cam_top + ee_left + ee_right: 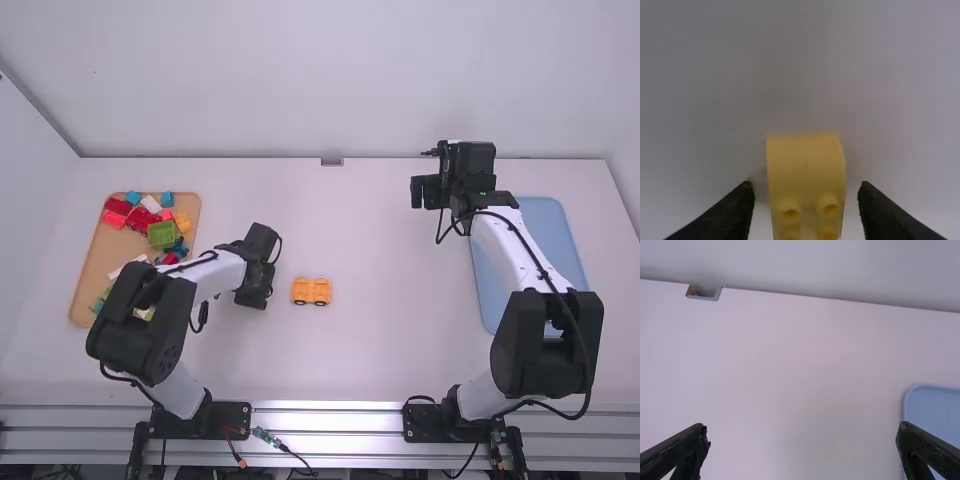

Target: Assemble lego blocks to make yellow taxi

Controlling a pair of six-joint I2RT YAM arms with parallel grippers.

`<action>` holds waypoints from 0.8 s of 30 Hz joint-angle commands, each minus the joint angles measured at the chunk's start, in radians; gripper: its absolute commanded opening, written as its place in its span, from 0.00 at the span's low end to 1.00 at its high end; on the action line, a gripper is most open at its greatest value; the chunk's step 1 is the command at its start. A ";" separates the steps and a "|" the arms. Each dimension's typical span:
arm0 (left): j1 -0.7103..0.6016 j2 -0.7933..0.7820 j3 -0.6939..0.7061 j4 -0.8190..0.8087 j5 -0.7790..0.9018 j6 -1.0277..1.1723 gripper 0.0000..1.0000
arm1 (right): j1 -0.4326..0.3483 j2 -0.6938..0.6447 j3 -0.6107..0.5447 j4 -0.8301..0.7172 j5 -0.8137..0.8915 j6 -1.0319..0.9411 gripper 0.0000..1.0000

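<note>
The high view has the left gripper [253, 291] low over the white table [380, 350], between the tan tray [84, 287] and a wheeled orange-yellow piece [311, 291]. This piece is made of two squarish parts side by side, with dark wheels along the side nearer the camera, and it sits just beside the gripper. The right gripper [424, 192] is near the table's back edge, well apart from the wheeled orange-yellow piece and just beyond the blue tray [541, 225].

The left wrist view adds a close look at a studded yellow block [806, 172], its smooth part next to round studs, between the parted fingers of the left gripper [806, 192]. Space shows on both sides of the block, so the gripper is released, without a grasp on it.

The right wrist view gives the right gripper [804, 432] with its fingers spread wide and bare table between them. A corner of the blue tray is beside one finger, and the notch [704, 293] at the table's back edge appears farther off.

From above, the tan tray holds a mixed heap: red blocks [142, 218], a green block [161, 236], blue blocks, white ones and a small yellow-orange block [183, 222]
</note>
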 commanded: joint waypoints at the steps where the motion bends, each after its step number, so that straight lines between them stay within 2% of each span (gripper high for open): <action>1: 0.003 -0.011 -0.017 -0.009 0.018 -0.002 0.67 | 0.000 0.003 0.019 -0.001 -0.003 0.005 0.99; 3: 0.003 -0.012 -0.017 -0.010 0.019 -0.002 0.75 | 0.000 0.003 0.019 0.000 -0.003 0.005 0.99; 6: 0.004 -0.013 -0.017 -0.016 0.019 0.008 0.81 | 0.000 0.003 0.019 0.000 -0.003 0.005 0.99; 10: 0.004 -0.026 -0.012 -0.011 0.022 0.145 0.80 | 0.000 0.003 0.019 0.000 -0.003 0.005 0.99; 12: 0.004 -0.035 0.009 -0.017 0.026 0.229 0.75 | 0.000 0.003 0.019 0.000 -0.003 0.005 0.99; 15: 0.004 -0.048 0.050 -0.064 0.022 0.269 0.77 | 0.000 0.003 0.019 0.001 -0.003 0.005 0.99; 18: 0.005 -0.063 0.106 -0.163 0.021 0.273 0.89 | 0.000 0.003 0.019 0.001 -0.003 0.005 0.99; 19: 0.008 -0.069 0.137 -0.221 0.023 0.272 0.98 | 0.000 0.003 0.019 0.001 -0.003 0.005 0.99; 22: 0.004 -0.080 0.201 -0.315 0.019 0.309 0.99 | 0.000 0.003 0.019 0.003 -0.003 0.005 0.99; 24: 0.008 -0.088 0.250 -0.349 0.018 0.446 0.99 | 0.000 0.003 0.019 0.003 -0.003 0.005 0.99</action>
